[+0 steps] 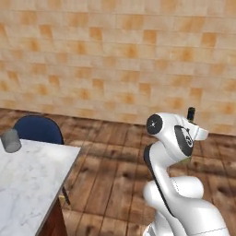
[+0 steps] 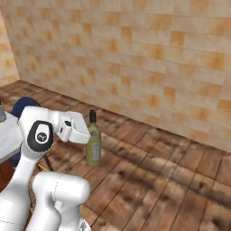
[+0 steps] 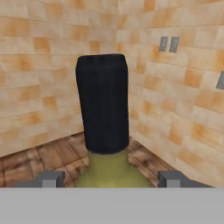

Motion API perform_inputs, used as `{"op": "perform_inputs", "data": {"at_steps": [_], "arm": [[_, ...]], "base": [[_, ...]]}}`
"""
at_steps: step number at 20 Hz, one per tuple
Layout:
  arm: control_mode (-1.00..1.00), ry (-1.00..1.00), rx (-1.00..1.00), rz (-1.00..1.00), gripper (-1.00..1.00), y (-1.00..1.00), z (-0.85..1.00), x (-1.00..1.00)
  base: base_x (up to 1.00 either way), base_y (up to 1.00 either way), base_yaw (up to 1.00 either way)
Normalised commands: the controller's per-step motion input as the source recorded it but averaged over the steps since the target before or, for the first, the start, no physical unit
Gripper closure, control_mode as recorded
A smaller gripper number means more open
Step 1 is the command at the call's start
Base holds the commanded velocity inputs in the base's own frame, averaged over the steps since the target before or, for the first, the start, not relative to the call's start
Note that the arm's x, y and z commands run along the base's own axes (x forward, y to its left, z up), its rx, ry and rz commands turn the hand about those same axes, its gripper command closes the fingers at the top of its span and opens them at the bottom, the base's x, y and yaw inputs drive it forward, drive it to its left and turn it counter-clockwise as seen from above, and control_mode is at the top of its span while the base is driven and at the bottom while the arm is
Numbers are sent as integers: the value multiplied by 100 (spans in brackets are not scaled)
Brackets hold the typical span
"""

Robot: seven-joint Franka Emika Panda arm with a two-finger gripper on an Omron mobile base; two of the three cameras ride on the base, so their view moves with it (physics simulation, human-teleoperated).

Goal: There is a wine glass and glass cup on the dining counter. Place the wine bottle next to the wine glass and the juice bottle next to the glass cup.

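Currently carrying the wine bottle (image 2: 93, 143): slim, olive-green, dark neck and top, upright, held in the air beside the hand, with wood-plank floor (image 2: 149, 180) seen behind and under it. Gripper (image 3: 109, 178) closed on the bottle's body below the shoulder, one grey fingertip (image 3: 50, 178) on each side of the olive glass, dark neck (image 3: 103, 103) rising up the middle of the hand view. In the left base view only the dark top of the bottle (image 1: 191, 113) peeking above the white wrist.

Dining counter (image 1: 32, 184) at lower left of the left base view: white grey-veined marble, red-brown cabinet side under its corner. Glass cup (image 1: 10, 140) standing near the counter's far edge, short, grey, translucent, upright. Blue chair (image 1: 38, 129) tucked just behind that edge. Bottle well apart from the counter and cup, off to the right of both.

Tan tiled wall (image 1: 115, 60) across the background; two grey wall plates (image 3: 169, 43) high up in the hand view.
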Motion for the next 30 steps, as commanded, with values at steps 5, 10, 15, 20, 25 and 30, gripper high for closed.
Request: {"op": "perform_inputs", "data": {"at_steps": [5, 10, 15, 20, 25, 30], "arm": [[100, 0, 0, 0, 100, 0, 0, 0], [100, 0, 0, 0, 100, 0, 0, 0], [100, 0, 0, 0, 100, 0, 0, 0], [100, 0, 0, 0, 100, 0, 0, 0], [100, 0, 0, 0, 100, 0, 0, 0], [100, 0, 0, 0, 100, 0, 0, 0]], "base": [[89, -31, 0], [92, -27, 2], [91, -21, 8], [80, -11, 30], [65, -3, 51], [59, -1, 55]]}}
